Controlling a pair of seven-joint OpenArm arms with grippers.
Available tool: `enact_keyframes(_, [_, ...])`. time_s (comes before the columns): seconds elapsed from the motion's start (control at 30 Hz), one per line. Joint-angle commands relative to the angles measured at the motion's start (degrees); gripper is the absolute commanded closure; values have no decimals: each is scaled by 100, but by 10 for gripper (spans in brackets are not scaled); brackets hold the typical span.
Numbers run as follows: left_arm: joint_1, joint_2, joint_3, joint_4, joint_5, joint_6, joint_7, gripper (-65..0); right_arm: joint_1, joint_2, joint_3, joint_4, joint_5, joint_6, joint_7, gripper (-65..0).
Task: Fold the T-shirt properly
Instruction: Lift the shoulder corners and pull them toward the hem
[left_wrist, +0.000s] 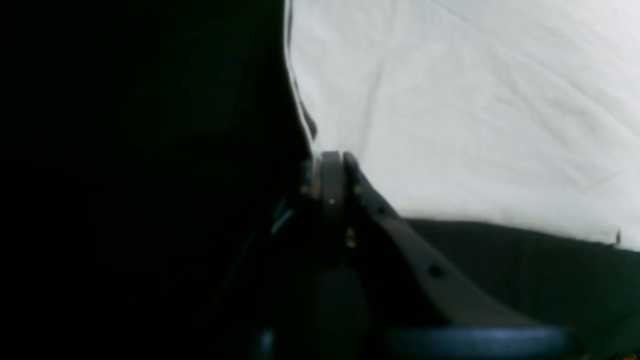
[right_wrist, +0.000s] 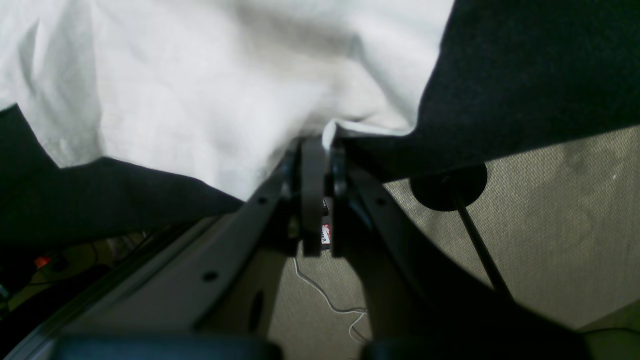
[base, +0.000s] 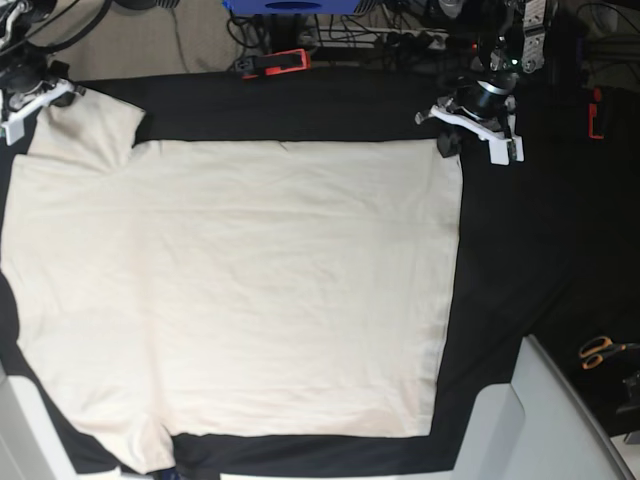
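The cream T-shirt (base: 240, 290) lies spread flat on the black tablecloth (base: 500, 270), hem side toward the right and one sleeve at the top left. My left gripper (base: 447, 143) sits at the shirt's top right corner. In the left wrist view my left gripper (left_wrist: 332, 159) is shut, pinching the edge of the T-shirt (left_wrist: 475, 115). My right gripper (base: 35, 105) is at the top left sleeve. In the right wrist view my right gripper (right_wrist: 320, 145) is shut on a pinched fold of the T-shirt (right_wrist: 200, 90).
Orange-handled scissors (base: 600, 350) lie at the right edge. A red clamp (base: 275, 63) and cables sit along the back edge. A pale grey panel (base: 530, 420) stands at the bottom right. Carpet floor and a round black stand base (right_wrist: 447, 187) lie below the table edge.
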Motion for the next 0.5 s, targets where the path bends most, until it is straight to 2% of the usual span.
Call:
enact_keyframes(0.0, [-43, -18, 12, -11, 18, 2, 105, 0, -27, 82, 2, 102, 19, 28, 49, -8])
enact_keyframes(0.13, [-34, -18, 12, 173, 27, 29, 105, 0, -44, 82, 2, 164, 11, 28, 32, -8])
enact_keyframes(0.37, [212, -44, -32, 736, 45, 46, 113, 0, -326, 56, -7, 1333, 11, 28, -12, -8])
enact_keyframes(0.47, [212, -44, -23, 762, 45, 46, 113, 0, -308, 74, -7, 1588, 11, 28, -434, -8])
